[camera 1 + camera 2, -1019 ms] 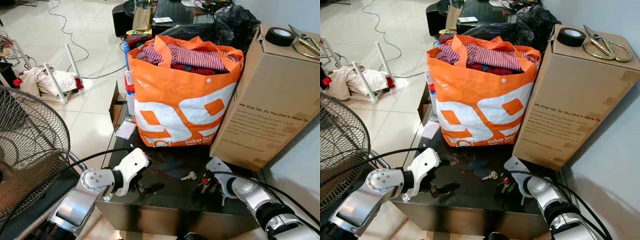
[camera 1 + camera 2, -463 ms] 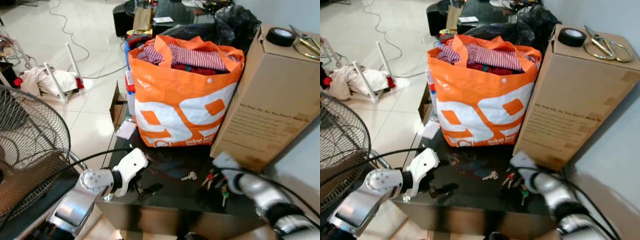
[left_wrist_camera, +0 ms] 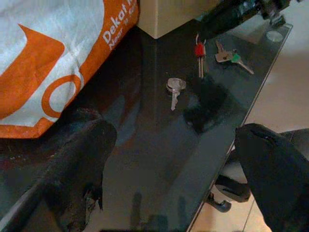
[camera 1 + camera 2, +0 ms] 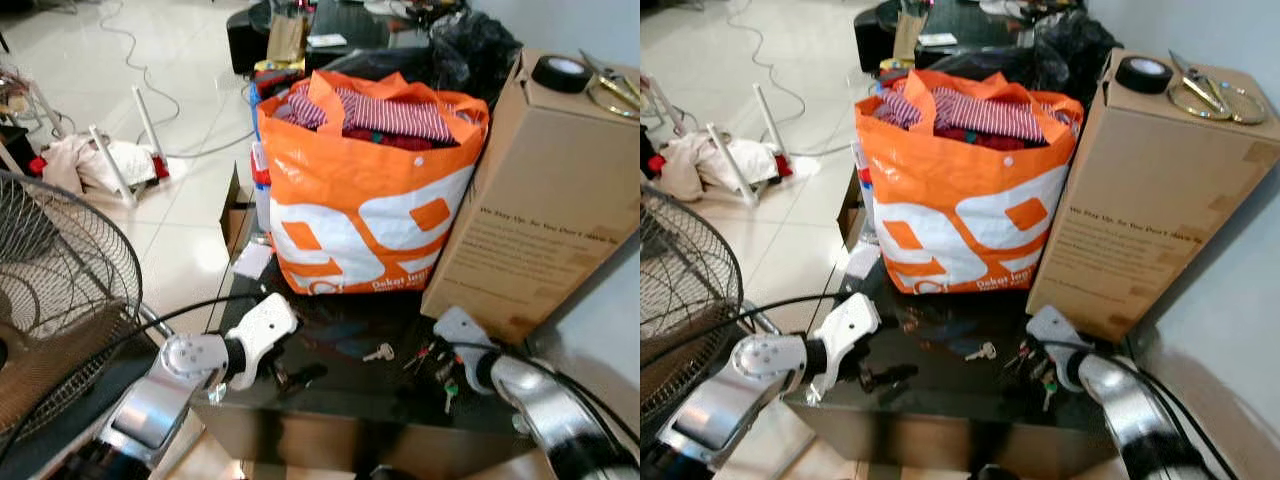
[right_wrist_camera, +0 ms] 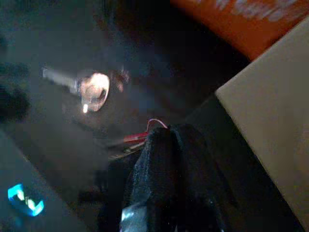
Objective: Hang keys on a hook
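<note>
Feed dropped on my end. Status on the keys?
Right claw shut on key bunch, low over black table. Left claw open, hovering. Single silver key loose on table. No hook visible.

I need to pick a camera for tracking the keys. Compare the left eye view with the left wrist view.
Extra in the left eye view: the fan, the tape roll, the scissors and the clothes in the bag.

Extra in the left wrist view: the key bunch up close, with its red cap clear, framed by the open left gripper.

Both: the orange bag, the loose silver key, the right gripper at the bunch, the dark table.
</note>
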Motion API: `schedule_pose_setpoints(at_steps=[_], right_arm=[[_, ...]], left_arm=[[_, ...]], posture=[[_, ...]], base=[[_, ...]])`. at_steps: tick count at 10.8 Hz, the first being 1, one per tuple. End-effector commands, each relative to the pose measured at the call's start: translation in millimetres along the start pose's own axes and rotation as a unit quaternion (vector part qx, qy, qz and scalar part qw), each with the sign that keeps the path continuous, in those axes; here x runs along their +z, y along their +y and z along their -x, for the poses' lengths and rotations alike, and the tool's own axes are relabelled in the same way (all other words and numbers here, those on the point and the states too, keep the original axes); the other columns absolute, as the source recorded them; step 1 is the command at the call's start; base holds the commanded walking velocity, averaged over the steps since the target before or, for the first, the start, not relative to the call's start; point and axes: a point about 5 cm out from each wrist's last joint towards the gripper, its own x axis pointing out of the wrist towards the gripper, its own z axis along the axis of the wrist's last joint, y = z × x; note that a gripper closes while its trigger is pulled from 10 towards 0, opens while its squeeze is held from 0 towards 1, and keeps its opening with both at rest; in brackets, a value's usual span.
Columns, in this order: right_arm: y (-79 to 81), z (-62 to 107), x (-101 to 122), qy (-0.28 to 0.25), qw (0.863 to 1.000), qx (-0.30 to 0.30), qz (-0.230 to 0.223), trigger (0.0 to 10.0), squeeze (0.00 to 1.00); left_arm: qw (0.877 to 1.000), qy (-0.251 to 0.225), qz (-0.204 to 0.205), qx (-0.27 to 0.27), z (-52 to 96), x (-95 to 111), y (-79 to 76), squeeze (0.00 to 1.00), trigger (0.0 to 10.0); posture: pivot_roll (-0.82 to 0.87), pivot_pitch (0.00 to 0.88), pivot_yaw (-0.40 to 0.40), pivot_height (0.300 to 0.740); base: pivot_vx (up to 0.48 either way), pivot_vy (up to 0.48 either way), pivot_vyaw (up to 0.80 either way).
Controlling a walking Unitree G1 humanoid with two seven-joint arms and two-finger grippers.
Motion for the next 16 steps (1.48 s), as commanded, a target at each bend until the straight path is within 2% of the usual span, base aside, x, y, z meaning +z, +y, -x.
schedule_pose_setpoints(at_steps=[1, 3, 4, 6, 7, 9, 10, 11, 13, 16], right_arm=[[-6.9, 6.5, 10, -0.034, 0.999, -0.021, -0.032, 0.0, 0.00], [-6.0, 21.7, 23, -0.103, 0.989, -0.053, -0.088, 0.0, 0.00], [-2.2, 32.1, 30, -0.133, 0.983, -0.068, -0.105, 0.0, 0.00], [5.5, 53.7, 48, -0.190, 0.967, -0.103, -0.139, 0.0, 0.00], [10.0, 57.5, 59, -0.209, 0.959, -0.118, -0.152, 0.0, 0.00], [15.1, 57.9, 78, -0.234, 0.947, -0.149, -0.165, 0.0, 0.00], [13.7, 61.1, 84, -0.240, 0.940, -0.169, -0.174, 10.0, 0.00], [10.4, 66.9, 95, -0.248, 0.934, -0.186, -0.179, 10.0, 0.00], [4.8, 67.6, 106, -0.250, 0.932, -0.192, -0.182, 10.0, 0.00], [4.5, 64.0, 107, -0.233, 0.930, -0.209, -0.194, 10.0, 0.00]], left_arm=[[1.000, -0.015, -0.002, 0.025, 2.4, 4, 5.6, 0.08, 10.0], [0.988, -0.072, 0.010, 0.136, 7.6, 15, 21.6, 0.08, 10.0], [0.978, -0.092, 0.013, 0.187, 13.6, 19, 26.8, 0.08, 10.0], [0.950, -0.129, 0.023, 0.283, 32.0, 30, 31.0, 0.09, 10.0], [0.938, -0.143, 0.026, 0.315, 39.8, 34, 30.3, 0.09, 10.0], [0.930, -0.144, 0.036, 0.337, 41.2, 32, 27.3, 0.09, 10.0], [0.927, -0.145, 0.038, 0.343, 39.7, 33, 24.9, 0.09, 10.0], [0.923, -0.146, 0.044, 0.354, 39.6, 34, 22.7, 0.10, 10.0], [0.919, -0.143, 0.045, 0.364, 36.8, 37, 18.4, 0.10, 10.0], [0.914, -0.147, 0.062, 0.372, 36.1, 37, 18.4, 0.09, 10.0]], posture=[[-0.06, 0.000, -0.006, 0.740], [-0.05, 0.000, -0.010, 0.740], [-0.03, 0.000, -0.016, 0.740], [-0.01, 0.000, -0.025, 0.740], [0.01, 0.000, -0.033, 0.740], [0.02, 0.000, -0.034, 0.740], [0.01, 0.000, -0.030, 0.740], [0.01, 0.000, -0.034, 0.740], [0.05, 0.000, -0.032, 0.740], [0.05, 0.000, -0.049, 0.740]], base=[[0.000, 0.000, 0.00], [0.000, 0.000, 0.00], [0.000, 0.000, 0.00], [0.000, 0.000, 0.00], [0.000, 0.000, 0.00], [0.000, 0.000, 0.00], [0.000, 0.000, 0.00], [0.000, 0.000, 0.00], [0.000, 0.000, 0.00], [0.000, 0.000, 0.00]])
